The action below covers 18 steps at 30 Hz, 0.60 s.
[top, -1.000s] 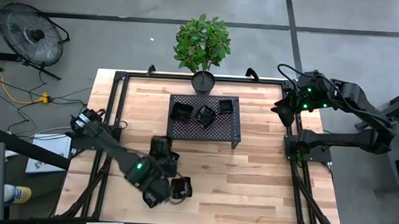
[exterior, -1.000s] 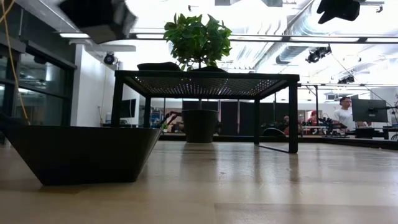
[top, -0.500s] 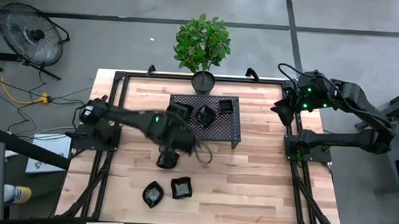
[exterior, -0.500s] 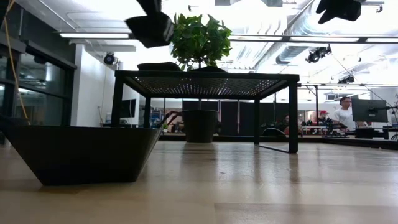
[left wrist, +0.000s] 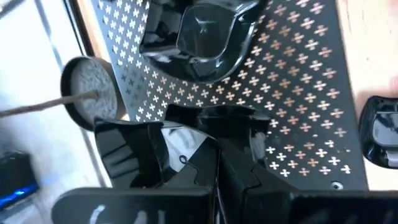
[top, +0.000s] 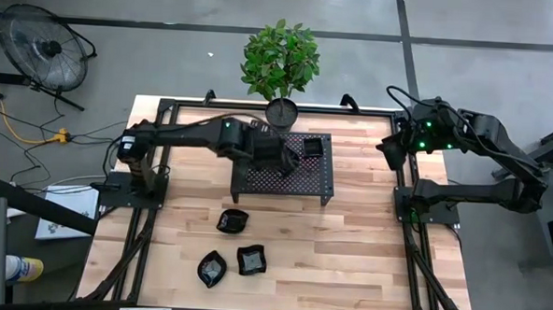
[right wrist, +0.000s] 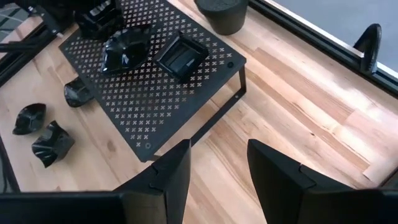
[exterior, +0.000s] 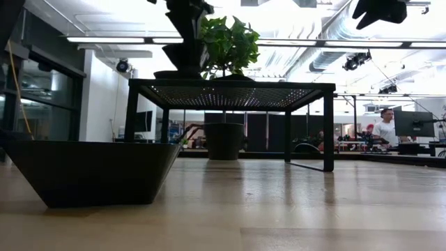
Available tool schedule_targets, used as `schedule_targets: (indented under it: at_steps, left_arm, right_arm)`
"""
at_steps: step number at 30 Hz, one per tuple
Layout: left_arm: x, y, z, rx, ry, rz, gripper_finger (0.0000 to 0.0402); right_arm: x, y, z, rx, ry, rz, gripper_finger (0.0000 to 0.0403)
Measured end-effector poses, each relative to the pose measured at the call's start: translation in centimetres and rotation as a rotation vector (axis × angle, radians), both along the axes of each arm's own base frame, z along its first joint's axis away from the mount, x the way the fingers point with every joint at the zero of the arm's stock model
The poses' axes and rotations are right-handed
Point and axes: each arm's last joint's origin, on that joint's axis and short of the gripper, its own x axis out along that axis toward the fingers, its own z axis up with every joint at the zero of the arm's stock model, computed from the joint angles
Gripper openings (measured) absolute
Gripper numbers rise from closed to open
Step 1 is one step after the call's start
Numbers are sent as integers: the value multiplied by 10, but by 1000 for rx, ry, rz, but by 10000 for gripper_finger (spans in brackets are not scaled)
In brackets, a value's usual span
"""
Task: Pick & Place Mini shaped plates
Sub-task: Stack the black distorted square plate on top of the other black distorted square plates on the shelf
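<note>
Three mini plates (top: 237, 259) lie on the counter (top: 347, 261) at 6 o'clock of the rack (top: 313, 180) — left gripper (top: 275, 153) closed on a mini plate, above it; right gripper (top: 392, 153) parked, jaws apart.

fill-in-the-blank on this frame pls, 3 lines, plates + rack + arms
The left gripper is over the ____.
Loose on the bare wood in front of the rack lie ____ mini plates.
The right gripper waits beside the table with its jaws ____.
Missing: rack; three; open
</note>
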Motion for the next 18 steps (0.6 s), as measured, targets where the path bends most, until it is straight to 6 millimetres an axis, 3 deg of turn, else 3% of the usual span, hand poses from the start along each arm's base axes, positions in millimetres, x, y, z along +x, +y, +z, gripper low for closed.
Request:
schedule_targets:
  at_steps: [8, 18]
  left_arm:
    - [-3, 24, -5, -92, 26, 68, 0]
    - [-2, 21, -5, -157, 33, -3, 0]
  right_arm:
    - [0, 0, 0, 18, -7, -31, 154]
    - [0, -1, 0, 19, -7, -61, 154]
